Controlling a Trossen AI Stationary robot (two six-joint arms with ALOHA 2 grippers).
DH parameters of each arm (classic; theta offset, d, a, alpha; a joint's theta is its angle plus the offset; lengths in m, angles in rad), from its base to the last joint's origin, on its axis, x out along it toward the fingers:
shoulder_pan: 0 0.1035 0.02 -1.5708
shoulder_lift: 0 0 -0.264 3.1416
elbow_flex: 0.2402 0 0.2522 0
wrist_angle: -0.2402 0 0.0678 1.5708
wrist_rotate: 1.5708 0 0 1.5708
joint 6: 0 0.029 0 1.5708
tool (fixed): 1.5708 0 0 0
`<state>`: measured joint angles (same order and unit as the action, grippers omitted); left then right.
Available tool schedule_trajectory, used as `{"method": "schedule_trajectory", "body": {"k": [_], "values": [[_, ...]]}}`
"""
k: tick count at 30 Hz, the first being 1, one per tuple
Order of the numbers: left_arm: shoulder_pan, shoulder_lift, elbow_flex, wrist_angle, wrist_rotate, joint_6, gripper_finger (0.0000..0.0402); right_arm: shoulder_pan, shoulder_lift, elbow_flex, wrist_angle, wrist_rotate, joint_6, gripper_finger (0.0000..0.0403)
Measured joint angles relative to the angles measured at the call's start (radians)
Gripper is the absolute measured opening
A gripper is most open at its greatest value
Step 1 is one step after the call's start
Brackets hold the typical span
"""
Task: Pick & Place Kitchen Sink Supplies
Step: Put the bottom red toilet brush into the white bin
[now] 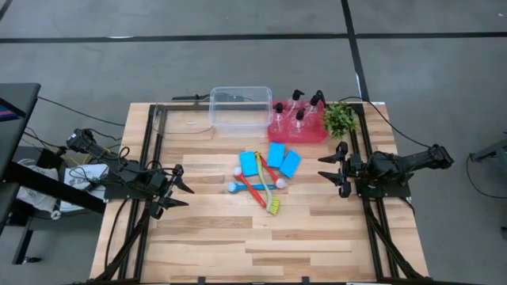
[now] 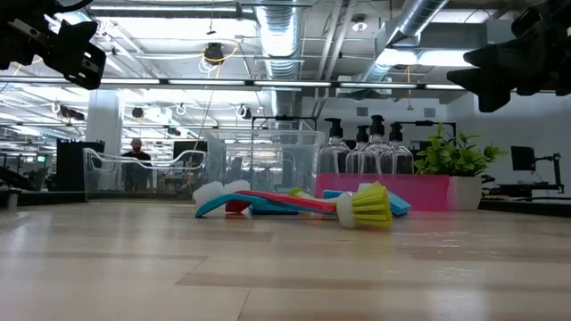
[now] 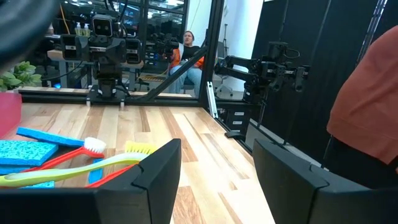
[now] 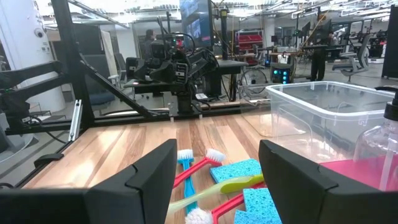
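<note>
Looking down from above, I see my left gripper (image 1: 181, 191) hovering near the left edge of the light wooden table (image 1: 206, 245), jaws spread and holding nothing. Mid-table lie three bright blue rectangular sponges (image 1: 270, 161) with the thin red, blue and yellow-green long-handled brushes (image 1: 259, 188) crossed in a heap just in front of them. Behind stands a clear plastic tub (image 1: 240, 108), then a red tray (image 1: 297, 132) carrying four small clear bottles with black pump tops (image 1: 299, 109), though the fourth is hard to separate. A small leafy green plant (image 1: 339, 118) sits beside it. My right gripper (image 1: 332, 170) waits at the right edge, fingers parted, empty.
</note>
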<state>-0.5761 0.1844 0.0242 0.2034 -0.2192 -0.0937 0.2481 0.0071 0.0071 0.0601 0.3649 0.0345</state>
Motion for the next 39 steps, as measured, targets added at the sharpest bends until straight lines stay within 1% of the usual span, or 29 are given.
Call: {"method": "schedule_trajectory", "body": {"k": [26,31,39], "values": [[0.0,0.0,0.0,0.0,0.0,0.0,0.0202,0.0,0.0,0.0,0.001,0.002,0.0,0.0221],[0.0,0.0,0.0,0.0,0.0,0.0,0.0202,-0.002,0.0,0.0,0.032,0.002,0.001,0.0221],[0.0,0.0,0.0,0.0,0.0,0.0,0.0202,0.0,0.0,0.0,0.045,0.002,0.138,0.0221]]}}
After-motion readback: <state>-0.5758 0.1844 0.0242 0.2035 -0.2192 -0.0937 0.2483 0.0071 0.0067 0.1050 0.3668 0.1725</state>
